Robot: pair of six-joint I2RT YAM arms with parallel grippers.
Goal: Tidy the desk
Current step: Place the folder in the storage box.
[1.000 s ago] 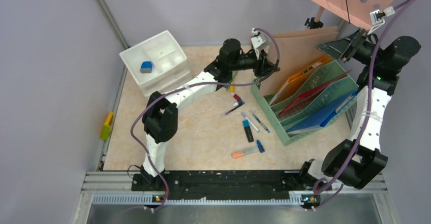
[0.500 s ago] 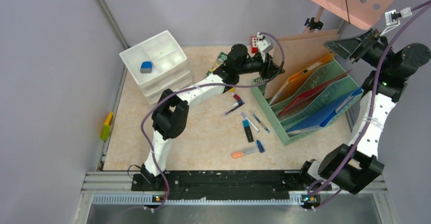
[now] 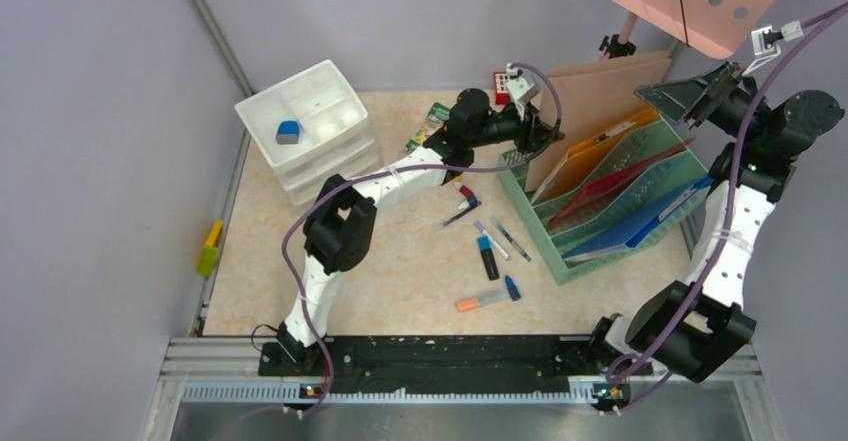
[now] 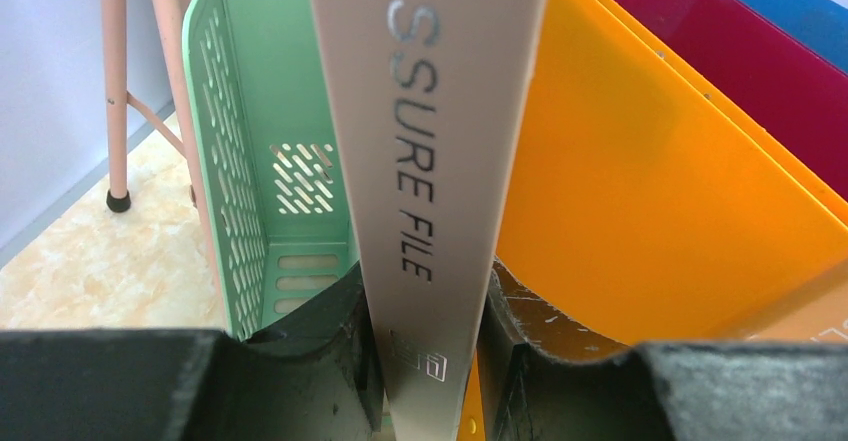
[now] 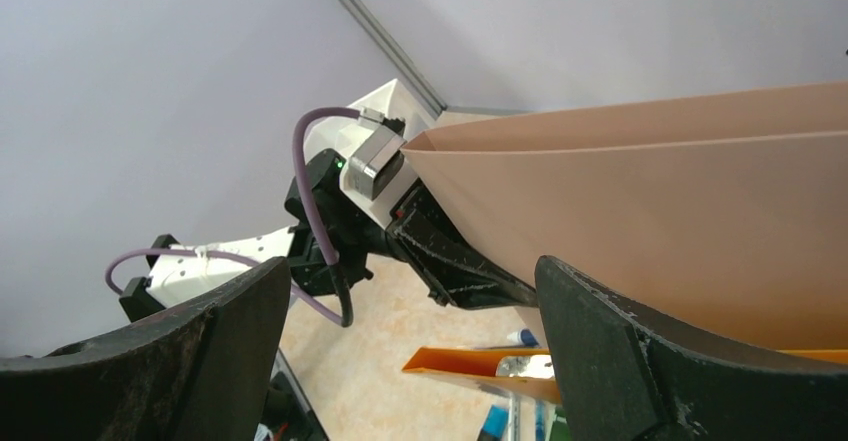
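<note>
Desk (image 3: 400,261): left gripper (image 4: 430,361) clamped on beige folder (image 4: 440,111) at green rack (image 4: 240,161); right gripper (image 5: 410,281) spread wide

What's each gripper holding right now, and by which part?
The left gripper is shut on the beige file folder, pinching its narrow printed edge. The right gripper stands open and grips nothing.

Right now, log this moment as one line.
left gripper: shut on beige folder | right gripper: open, holding nothing | beige folder: at green rack, beside orange folder
</note>
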